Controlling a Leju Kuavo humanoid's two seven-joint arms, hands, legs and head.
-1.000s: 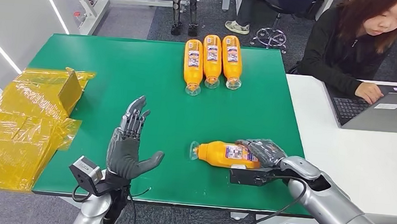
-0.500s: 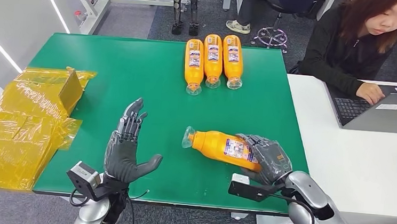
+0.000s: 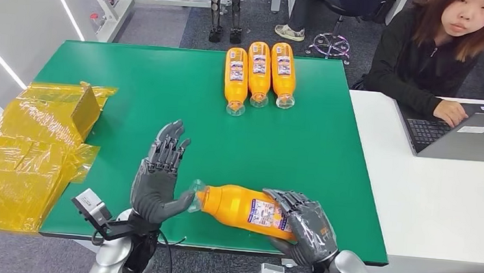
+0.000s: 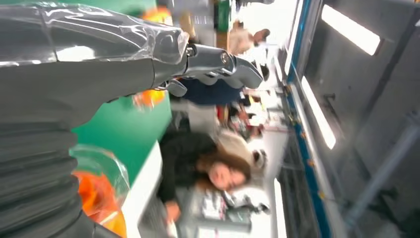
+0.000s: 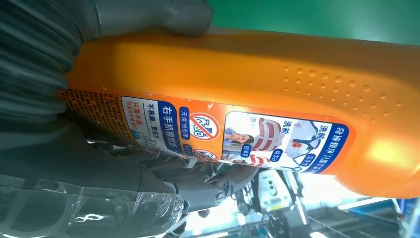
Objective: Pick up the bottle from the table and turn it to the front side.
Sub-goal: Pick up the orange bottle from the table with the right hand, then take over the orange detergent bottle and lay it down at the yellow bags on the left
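Bottle held over the counter's near edge, cap end at the left palm.

Right hand has its fingers clamped round the orange bottle, label end; the bottle lies sideways, cap pointing at the left hand, whose fingers are apart and upright, thumb just touching the cap end. Three more bottles lie at the counter's far edge. Risk: a smooth, round body could roll in the grip during the turn and drop off the near edge.
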